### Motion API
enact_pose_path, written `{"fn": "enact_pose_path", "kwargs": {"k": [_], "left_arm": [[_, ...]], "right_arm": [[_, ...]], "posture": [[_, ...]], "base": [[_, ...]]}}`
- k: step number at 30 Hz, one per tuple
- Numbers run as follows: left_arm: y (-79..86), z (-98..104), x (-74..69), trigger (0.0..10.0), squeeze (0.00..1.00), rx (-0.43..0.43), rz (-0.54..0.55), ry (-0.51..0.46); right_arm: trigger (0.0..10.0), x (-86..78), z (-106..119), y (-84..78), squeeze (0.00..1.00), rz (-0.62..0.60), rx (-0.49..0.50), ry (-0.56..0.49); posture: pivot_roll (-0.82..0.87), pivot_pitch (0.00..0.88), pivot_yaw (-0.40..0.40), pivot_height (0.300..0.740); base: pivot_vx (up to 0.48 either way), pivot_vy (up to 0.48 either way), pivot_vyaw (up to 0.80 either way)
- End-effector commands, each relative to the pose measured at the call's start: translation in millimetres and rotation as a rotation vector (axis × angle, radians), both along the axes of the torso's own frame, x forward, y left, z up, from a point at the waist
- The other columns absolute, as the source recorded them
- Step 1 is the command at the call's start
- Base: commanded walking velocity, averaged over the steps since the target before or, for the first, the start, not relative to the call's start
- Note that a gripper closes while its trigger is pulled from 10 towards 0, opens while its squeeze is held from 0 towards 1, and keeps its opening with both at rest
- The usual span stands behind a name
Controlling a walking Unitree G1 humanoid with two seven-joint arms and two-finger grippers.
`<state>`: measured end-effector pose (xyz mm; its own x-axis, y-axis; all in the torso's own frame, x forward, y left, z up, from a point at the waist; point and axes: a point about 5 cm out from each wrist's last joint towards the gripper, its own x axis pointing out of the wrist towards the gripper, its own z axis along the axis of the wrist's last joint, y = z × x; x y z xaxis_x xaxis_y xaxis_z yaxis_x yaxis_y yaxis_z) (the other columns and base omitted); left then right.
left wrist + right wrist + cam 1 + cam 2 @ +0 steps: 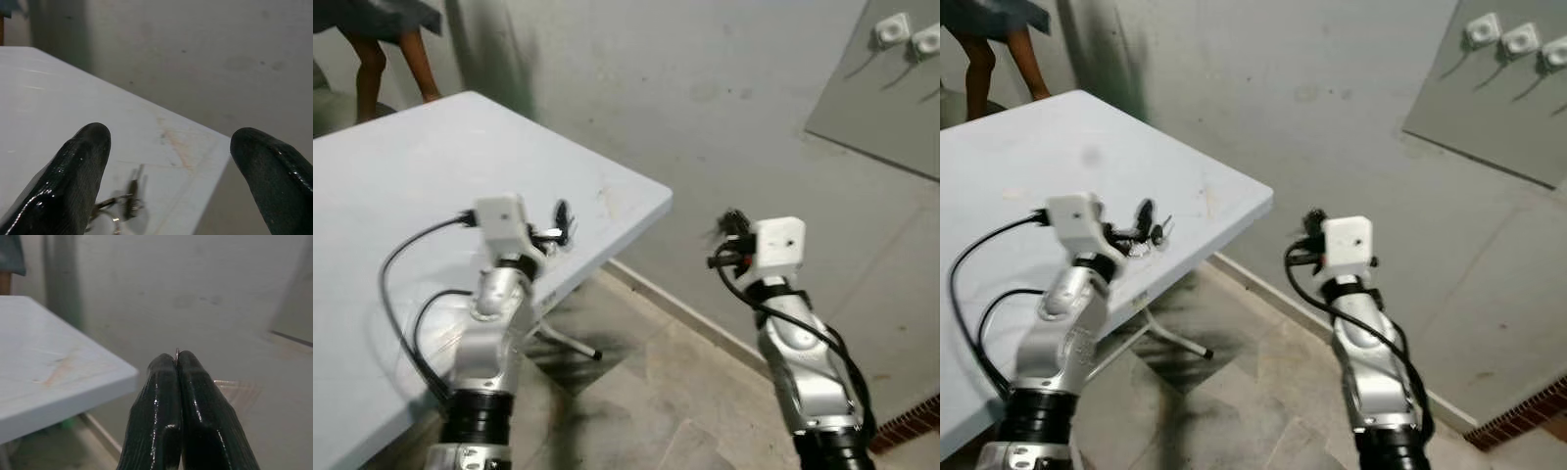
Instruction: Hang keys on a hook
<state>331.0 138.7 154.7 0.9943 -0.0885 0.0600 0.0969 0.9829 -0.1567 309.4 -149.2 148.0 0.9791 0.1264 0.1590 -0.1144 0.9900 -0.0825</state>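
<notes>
Left eye view: the white counter fills the upper left and middle left of the frame, and the keys are seen lying near its right-hand corner, close to the edge. The left hand is held just over them at centre left. In the left wrist view its two black fingers are spread wide apart, and the key bunch with its ring lies on the counter between them, low in the frame and somewhat blurred; nothing is gripped by this hand yet.

The right hand is held out at mid-frame right, off the counter and over the tiled floor. In the right wrist view its fingers are pressed together, with a thin sliver of wire showing at the tips; what that sliver is cannot be told.

White hooks are mounted on a grey panel in the upper right corner of the right eye view, well apart from the keys. A person's legs are visible at the upper left, beyond the counter.

The right hand's pick-up is judged already made; the keys on the counter are not yet picked up. Because the keys lie so near the counter edge, they could be nudged off onto the floor if the fingers close off-centre, or only a single key could be pinched and the bunch left swinging loose.
</notes>
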Motion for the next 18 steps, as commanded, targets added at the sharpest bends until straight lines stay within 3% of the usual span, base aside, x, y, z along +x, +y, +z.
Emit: {"fn": "enact_pose_path", "kwargs": {"k": [1, 18], "left_arm": [[3.5, 3.2, -0.8, 10.0, 0.0, 0.018, 0.004, -0.012], [3.6, 4.2, -2.0, 10.0, 0.0, 0.02, -0.007, -0.02]], "right_arm": [[10.0, 0.9, 1.7, -0.5, 0.0, -0.004, 0.0, -0.006], [10.0, 1.7, 3.4, -8.1, 0.0, -0.025, -0.016, -0.006]], "posture": [[0.01, 0.019, -0.038, 0.74], [0.01, 0.034, -0.05, 0.74]], "base": [[0.0, 0.0, -0.64], [0.0, 0.0, -0.64]]}}
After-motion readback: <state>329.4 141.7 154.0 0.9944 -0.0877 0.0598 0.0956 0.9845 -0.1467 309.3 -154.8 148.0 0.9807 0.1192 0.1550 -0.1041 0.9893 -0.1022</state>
